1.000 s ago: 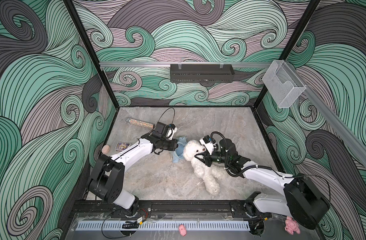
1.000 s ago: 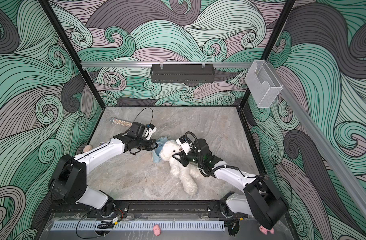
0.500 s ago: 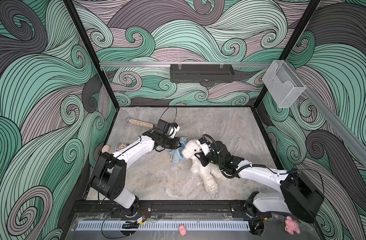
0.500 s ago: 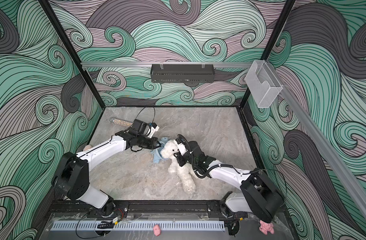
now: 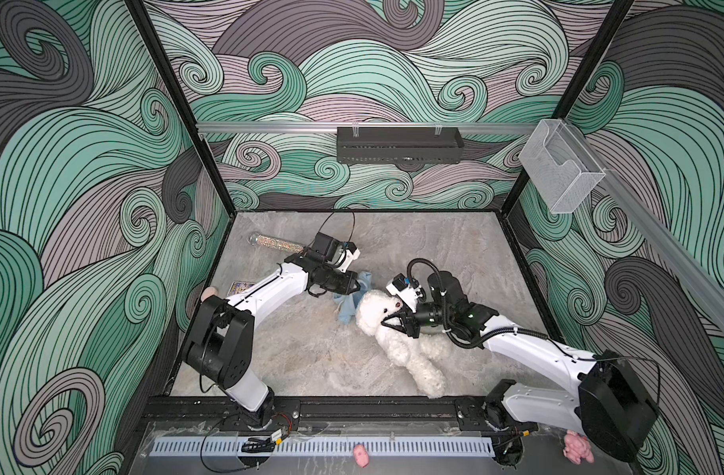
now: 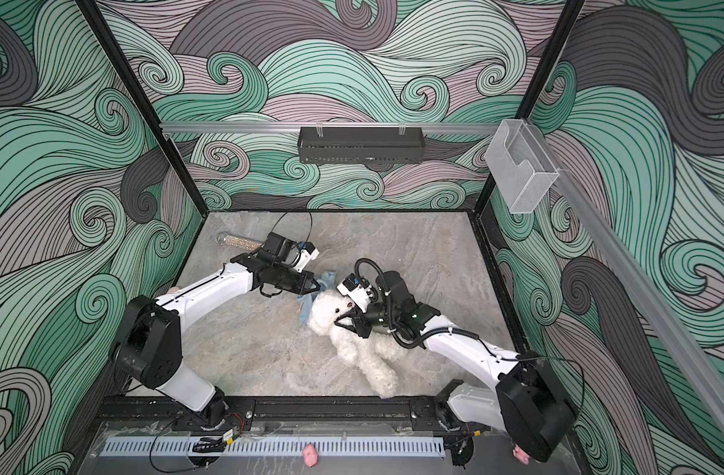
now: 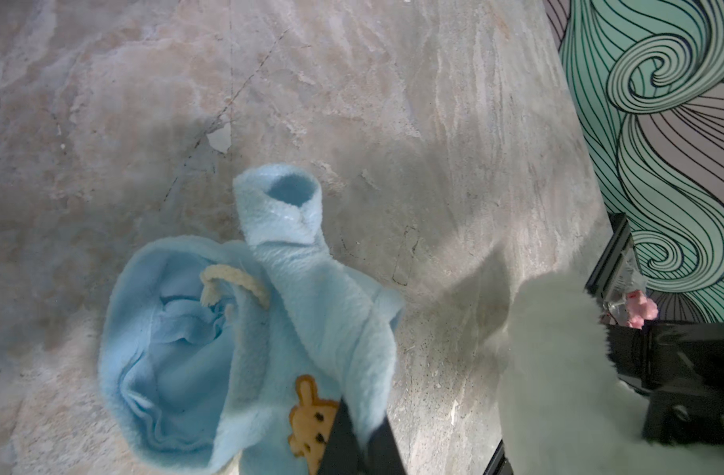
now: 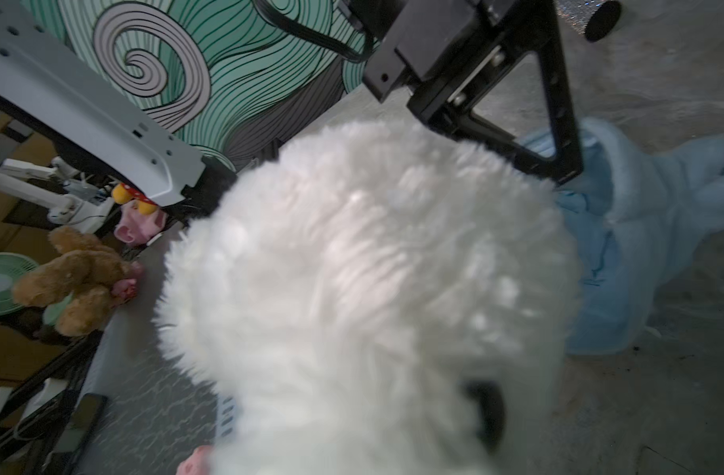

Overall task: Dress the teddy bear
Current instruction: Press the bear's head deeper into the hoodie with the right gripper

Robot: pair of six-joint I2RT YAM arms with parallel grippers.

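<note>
The teddy bear [image 5: 397, 335] lies on the table [image 5: 311, 362] between the two arms, face showing. The right fingers [image 5: 393, 322] are narrowed onto the fur at the bear's neck, just under its muzzle. In the right wrist view the white head fills the frame, with one dark eye showing in the fur.

The left fingers [image 7: 344, 444] are pinched tight on a light-blue fleece hoodie [image 7: 270, 329]. The hoodie hangs beside the bear's head, on the side away from the right arm. Its hood gapes open and one sleeve cuff stands up. An orange-brown animal patch [image 7: 311, 423] sits right beside the fingers.

The left arm stretches low, forearm near level, toward the bear's head. The right arm is bent at the elbow, its wrist low over the bear's chest.

The table is grey marbled stone, and the walls carry green, grey and mauve swirls. A glitter tube [image 5: 276, 243] lies well beyond the bear's head. A small pink plush toy [image 5: 360, 454] lies past the bear's feet.
</note>
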